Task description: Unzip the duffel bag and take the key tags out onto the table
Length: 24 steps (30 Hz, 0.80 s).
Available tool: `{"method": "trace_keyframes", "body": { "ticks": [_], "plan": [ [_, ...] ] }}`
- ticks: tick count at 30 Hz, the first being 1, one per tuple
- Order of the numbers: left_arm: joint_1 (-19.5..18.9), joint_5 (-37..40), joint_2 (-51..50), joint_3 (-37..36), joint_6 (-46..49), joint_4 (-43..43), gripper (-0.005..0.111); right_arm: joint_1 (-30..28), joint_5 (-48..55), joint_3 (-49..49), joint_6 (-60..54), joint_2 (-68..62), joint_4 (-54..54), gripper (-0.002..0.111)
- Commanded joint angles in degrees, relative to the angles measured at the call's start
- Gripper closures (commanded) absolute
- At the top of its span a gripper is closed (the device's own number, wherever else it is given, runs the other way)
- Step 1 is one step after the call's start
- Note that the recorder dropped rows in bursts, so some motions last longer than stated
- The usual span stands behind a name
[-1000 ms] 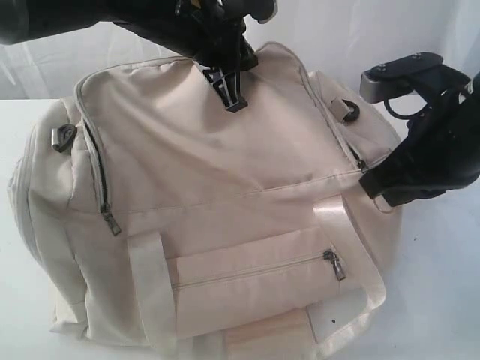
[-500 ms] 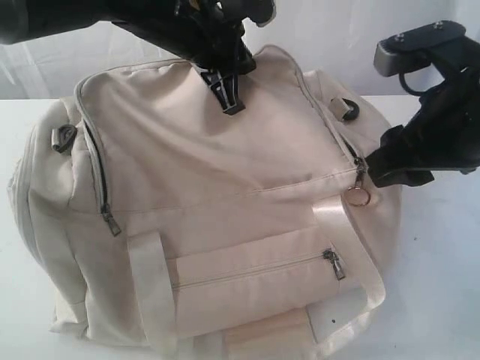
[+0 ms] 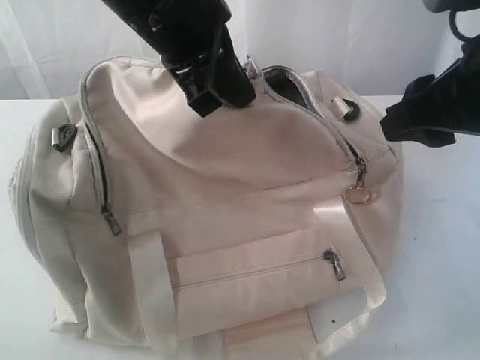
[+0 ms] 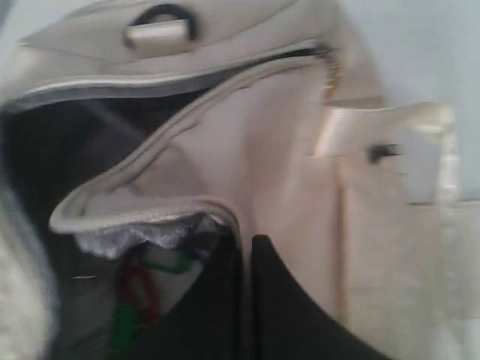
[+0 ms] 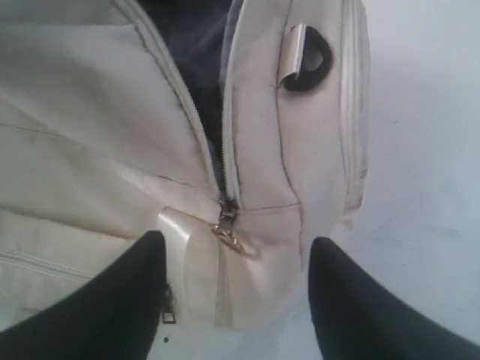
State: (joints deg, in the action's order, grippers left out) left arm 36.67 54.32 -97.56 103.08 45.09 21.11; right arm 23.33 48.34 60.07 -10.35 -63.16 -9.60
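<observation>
Your right gripper [image 5: 238,247] just released the zipper pull [image 3: 359,196], jaws wide; left gripper [image 4: 246,259], pinching the duffel bag [image 3: 225,187] flap, raised it: key tags [image 4: 139,289] reachable now.

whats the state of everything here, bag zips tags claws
duffel bag, main zip open, flap lifted
front pocket zip, closed
key tags, inside the bag
left claw, shut on the flap
right claw, open, holding nothing

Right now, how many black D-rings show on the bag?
2 D-rings on the bag: one at its left end, one near its right end. The far side may hide more.
</observation>
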Motion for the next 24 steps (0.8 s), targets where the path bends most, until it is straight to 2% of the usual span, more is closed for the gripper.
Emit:
{"method": "trace_keyframes", "body": {
  "ticks": [1,4,8,10,13,18,19,21,24],
  "plan": [
    [0.07,12.48,0.90,0.35,-0.62,11.08,0.107,0.03,3.35,-0.18,0.59,1.05,-3.71,0.055],
    [0.07,15.65,0.90,0.35,-2.06,14.47,0.107,0.03,6.01,-0.18,0.59,1.05,-5.19,0.055],
    [0.07,15.65,0.99,-0.51,-15.34,14.65,0.107,0.03,8.23,-0.18,0.15,1.17,-7.17,0.055],
    [0.07,15.65,0.99,-1.55,-17.51,13.24,0.105,0.03,9.04,-0.18,0.15,1.35,-8.40,0.055],
    [0.07,15.65,0.99,-3.88,-21.12,12.18,0.091,0.03,10.05,-0.18,0.15,1.82,-9.65,0.055],
    [0.73,15.65,0.99,-8.33,-23.96,13.21,0.050,0.03,11.33,-0.18,0.15,2.83,-10.36,0.055],
    [1.35,15.65,1.15,-8.99,-24.06,13.57,0.045,0.03,11.33,-0.18,0.15,3.09,-10.36,0.055],
    [3.34,15.65,1.30,-10.41,-24.06,13.65,0.036,0.03,11.22,-0.18,0.15,3.59,-10.59,0.055],
    [6.46,15.65,1.67,-11.55,-23.93,13.15,0.034,0.03,11.22,-0.18,0.15,3.85,-11.65,0.055]
  ]
}}
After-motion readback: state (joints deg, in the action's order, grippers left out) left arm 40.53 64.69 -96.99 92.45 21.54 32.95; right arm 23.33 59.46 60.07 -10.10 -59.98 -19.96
